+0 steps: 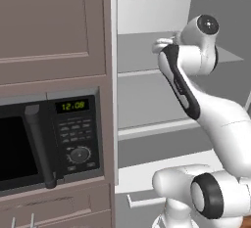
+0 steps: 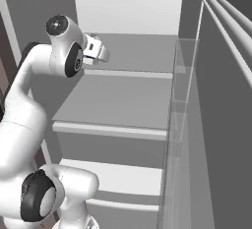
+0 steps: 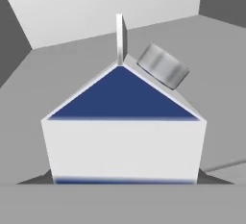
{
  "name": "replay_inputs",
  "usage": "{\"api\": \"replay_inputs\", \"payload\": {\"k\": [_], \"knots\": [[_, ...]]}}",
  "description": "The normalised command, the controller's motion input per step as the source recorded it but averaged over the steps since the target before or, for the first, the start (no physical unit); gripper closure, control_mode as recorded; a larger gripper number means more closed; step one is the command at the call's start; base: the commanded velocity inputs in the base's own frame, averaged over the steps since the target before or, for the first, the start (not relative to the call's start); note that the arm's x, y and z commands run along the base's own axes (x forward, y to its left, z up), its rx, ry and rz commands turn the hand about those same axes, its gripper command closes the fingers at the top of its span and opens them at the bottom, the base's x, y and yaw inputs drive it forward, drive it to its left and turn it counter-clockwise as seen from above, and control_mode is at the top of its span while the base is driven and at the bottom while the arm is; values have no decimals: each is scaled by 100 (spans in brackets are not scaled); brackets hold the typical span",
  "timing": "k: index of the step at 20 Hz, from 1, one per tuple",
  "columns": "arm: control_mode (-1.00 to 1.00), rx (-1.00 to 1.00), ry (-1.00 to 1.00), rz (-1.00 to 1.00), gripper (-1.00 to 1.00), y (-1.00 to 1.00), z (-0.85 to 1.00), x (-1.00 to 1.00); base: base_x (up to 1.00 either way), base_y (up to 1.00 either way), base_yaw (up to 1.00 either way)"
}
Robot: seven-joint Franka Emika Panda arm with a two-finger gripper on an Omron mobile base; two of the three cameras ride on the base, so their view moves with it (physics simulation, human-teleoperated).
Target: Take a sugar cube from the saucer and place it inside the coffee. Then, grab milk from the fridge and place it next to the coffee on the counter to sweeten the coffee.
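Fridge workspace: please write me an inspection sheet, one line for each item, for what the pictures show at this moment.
Surface: pale grey fridge shelf, bare where visible.
Job's things: milk carton, white with a blue gable and a silver cap, stands upright on a shelf; fridge is open.
Clutter: nothing seen.
End effector: reaches into the upper fridge shelf; the hand view shows the carton close in front; fingertips hidden, grip cannot be told.
Cables: nothing seen.
Surroundings: black microwave in brown cabinets, left of the fridge.

Fridge stands open, its shelves grey. White arm rises at eight o'clock, its wrist reaching onto the upper shelf at ten o'clock.
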Motion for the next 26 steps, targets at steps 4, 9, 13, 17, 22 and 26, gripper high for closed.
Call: {"api": "replay_inputs", "payload": {"k": [4,9,13,17,22,26], "knots": [[-100,6,-8,3,100,-2,2,-100,0,0,0],[-100,1,-8,3,100,-1,0,-100,0,0,0],[-100,0,-4,1,100,-1,-9,-100,0,0,0],[-100,0,0,5,100,0,-35,-100,0,0,0],[100,0,0,4,100,0,-18,-40,-60,2,14],[100,0,0,0,100,0,0,0,-78,18,83]]}}
